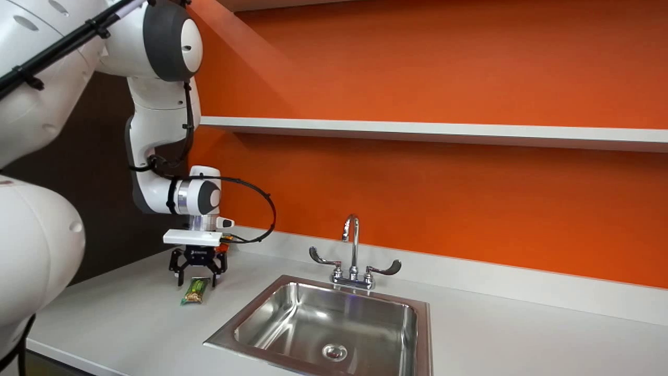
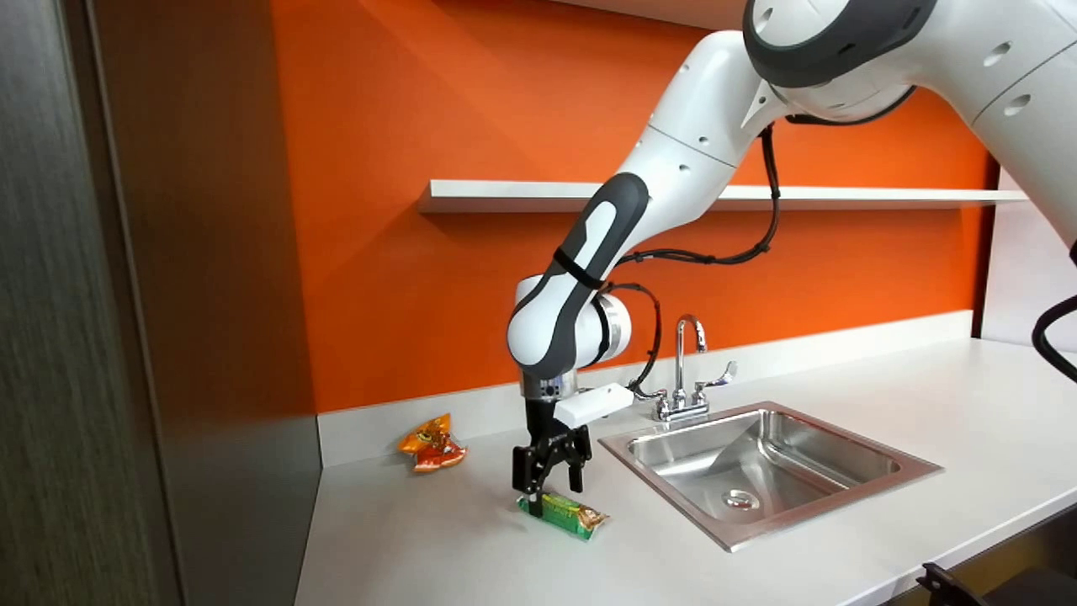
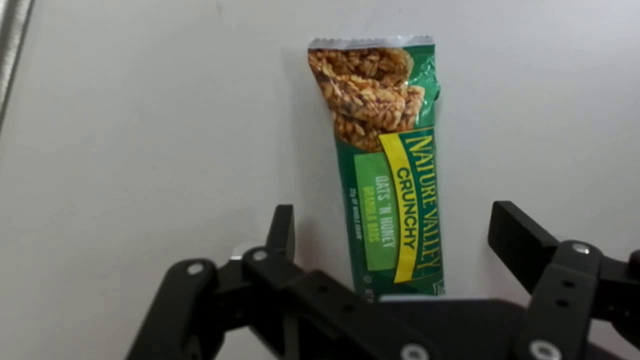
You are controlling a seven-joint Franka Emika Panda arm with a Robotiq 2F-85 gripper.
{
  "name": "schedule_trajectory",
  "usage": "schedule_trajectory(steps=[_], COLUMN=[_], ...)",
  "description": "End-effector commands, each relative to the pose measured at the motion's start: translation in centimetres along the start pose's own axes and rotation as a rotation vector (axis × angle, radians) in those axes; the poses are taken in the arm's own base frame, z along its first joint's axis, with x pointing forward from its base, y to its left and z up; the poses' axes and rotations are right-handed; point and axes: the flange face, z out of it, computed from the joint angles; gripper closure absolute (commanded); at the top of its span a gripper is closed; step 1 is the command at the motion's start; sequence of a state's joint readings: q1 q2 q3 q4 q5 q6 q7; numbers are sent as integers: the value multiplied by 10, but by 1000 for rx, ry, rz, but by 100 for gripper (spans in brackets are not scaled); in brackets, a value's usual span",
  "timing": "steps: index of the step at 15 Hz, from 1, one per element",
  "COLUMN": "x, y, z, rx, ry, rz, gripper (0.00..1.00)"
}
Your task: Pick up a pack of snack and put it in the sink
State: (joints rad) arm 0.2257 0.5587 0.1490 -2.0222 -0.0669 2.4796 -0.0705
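Observation:
The pack of snack, a green granola bar packet [image 1: 195, 291] with yellow marks, lies flat on the counter. It also shows in an exterior view [image 2: 570, 514] and the wrist view [image 3: 387, 175]. My gripper [image 1: 197, 283] is low over the packet, pointing down. In the wrist view, its open fingers [image 3: 392, 210] stand apart on either side of the packet, not touching it; the packet's near end is hidden behind the gripper. The stainless-steel sink [image 1: 253, 308] is set in the counter beside the packet, also seen in an exterior view [image 2: 715, 475]. Its chrome two-handled faucet [image 1: 355, 250] stands behind it.
A small red-orange packet [image 2: 433, 443] lies near the back wall, partly hidden behind the gripper in an exterior view [image 1: 223, 247]. A white shelf [image 1: 417, 129] runs along the orange wall. A dark cabinet panel [image 2: 202, 337] bounds the counter's end. A sink edge [image 3: 12, 50] shows in the wrist view.

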Motion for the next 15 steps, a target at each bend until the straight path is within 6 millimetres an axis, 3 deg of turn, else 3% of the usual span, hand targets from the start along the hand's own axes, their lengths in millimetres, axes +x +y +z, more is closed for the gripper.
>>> schedule_trajectory(steps=[1, 10, 11, 13, 15], x=[5, 4, 4, 5, 5], y=[5, 8, 8, 9, 9], z=[0, 6, 6, 7, 6], rx=[-9, -10, -10, -11, -11], ry=[1, -9, -10, -11, -11], rz=[-15, -7, -7, -5, -4], gripper=[0, 3, 28, 32, 47])
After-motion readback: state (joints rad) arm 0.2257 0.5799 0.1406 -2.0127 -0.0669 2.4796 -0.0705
